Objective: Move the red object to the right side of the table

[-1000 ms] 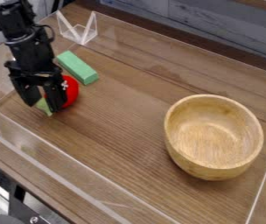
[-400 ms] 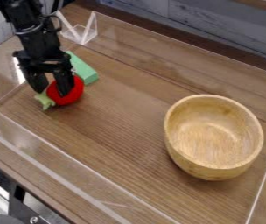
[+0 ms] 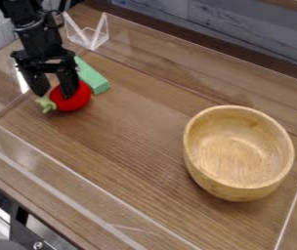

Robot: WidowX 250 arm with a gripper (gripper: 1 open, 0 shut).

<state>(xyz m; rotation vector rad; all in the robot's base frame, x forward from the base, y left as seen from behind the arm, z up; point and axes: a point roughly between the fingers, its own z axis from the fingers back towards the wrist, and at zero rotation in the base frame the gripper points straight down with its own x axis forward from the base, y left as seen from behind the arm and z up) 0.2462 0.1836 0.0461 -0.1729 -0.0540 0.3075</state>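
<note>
Pointing straight down at the far left of the table (image 3: pixel 138 127), black gripper (image 3: pixel 50 86) with jaws spread wide apart, one finger (image 3: pixel 28 82) on the left and one on the right. Straddling the red object (image 3: pixel 69 97) from above and slightly behind, fingers flanking its upper part; contact not clear from this angle, and nothing lifted. Resting flat on the wood-grain surface, that small round red fruit, with its pale green leafy stub (image 3: pixel 46 104) poking out toward the lower left. Just behind and to the right, a green rectangular block (image 3: pixel 89 77), lying flat and angled, touching or very nearly touching the red fruit; hard to call which. Rising up and out of the top left corner, the black arm (image 3: pixel 31 24) above the jaws. Further back along the rim, a clear acrylic wall (image 3: pixel 91 34) with a triangular bracket. Well apart on the right side, a wooden bowl (image 3: pixel 238 152), upright, empty, sitting near the front right corner. Running along the near edge, more low clear acrylic.
</note>
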